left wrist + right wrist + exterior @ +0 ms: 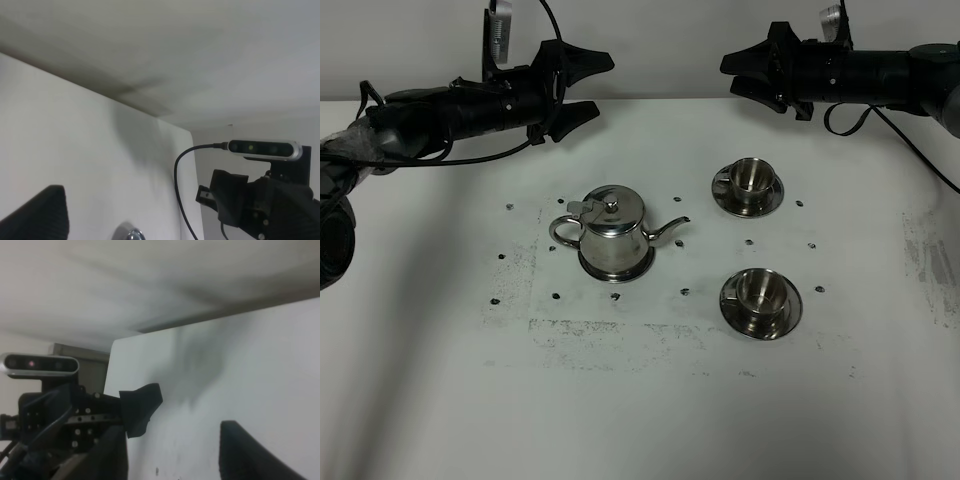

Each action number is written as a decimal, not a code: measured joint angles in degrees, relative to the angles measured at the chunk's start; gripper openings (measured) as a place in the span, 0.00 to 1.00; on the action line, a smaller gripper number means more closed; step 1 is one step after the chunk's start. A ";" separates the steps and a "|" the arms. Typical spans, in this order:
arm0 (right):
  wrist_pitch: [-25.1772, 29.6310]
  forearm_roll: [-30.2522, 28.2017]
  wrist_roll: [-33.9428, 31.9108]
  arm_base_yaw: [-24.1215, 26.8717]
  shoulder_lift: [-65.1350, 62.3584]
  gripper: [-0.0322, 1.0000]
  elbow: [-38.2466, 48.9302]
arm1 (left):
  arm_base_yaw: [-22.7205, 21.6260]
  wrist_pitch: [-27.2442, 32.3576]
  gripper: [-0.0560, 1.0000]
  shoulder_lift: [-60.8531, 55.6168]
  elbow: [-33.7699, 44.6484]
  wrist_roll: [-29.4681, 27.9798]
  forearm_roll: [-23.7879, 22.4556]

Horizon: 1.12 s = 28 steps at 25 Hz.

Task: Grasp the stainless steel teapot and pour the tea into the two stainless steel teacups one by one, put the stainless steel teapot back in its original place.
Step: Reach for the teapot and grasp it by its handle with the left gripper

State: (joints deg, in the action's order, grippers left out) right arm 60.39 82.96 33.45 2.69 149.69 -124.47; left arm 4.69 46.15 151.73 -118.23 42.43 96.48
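Nearer teacup [761, 290], farther teacup [750, 178] and steel teapot [613, 230] stood on the table [420, 380].
Left hand [588, 86] and right hand [732, 76] hung wide and empty near the far edge.

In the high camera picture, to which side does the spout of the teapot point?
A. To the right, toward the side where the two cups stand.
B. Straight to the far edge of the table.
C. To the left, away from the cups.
A: the stainless steel teapot has its spout on the right, toward the far teacup and the near teacup, and its loop handle on the left.
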 joint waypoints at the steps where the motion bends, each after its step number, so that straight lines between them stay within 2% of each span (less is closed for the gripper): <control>1: 0.00 0.00 -0.16 0.00 0.00 0.43 0.00 | 0.00 0.00 0.78 0.00 0.00 -0.15 0.00; 11: 0.06 0.00 -0.48 0.00 0.00 0.43 0.00 | 0.00 0.34 0.78 0.00 0.00 -1.05 0.00; 13: 0.78 -0.07 0.65 0.00 0.00 0.43 -0.20 | 0.00 1.00 0.78 0.00 -0.19 0.46 -0.08; 15: 2.28 -1.45 1.86 0.06 0.25 0.43 -2.18 | 0.00 1.95 0.78 0.00 -1.86 1.83 -2.21; 18: 5.54 -8.74 2.25 0.06 0.53 0.43 -8.83 | 0.00 3.43 0.78 0.00 -8.26 0.37 -10.07; 22: 8.29 -26.32 -2.08 0.06 0.12 0.43 -18.98 | 0.42 5.87 0.78 -0.54 -19.37 -8.78 -28.71; 25: 8.89 -36.69 -5.15 0.00 -1.82 0.43 -20.39 | 1.52 7.99 0.78 -1.18 -25.60 -16.51 -42.82; 28: 9.16 -43.65 -6.40 0.00 -6.15 0.43 -17.53 | 3.05 8.16 0.78 -4.30 -24.28 -19.06 -51.55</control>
State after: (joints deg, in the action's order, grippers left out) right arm 69.55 39.31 27.05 2.69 143.55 -142.00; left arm 7.74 54.31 147.43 -142.51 23.37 44.94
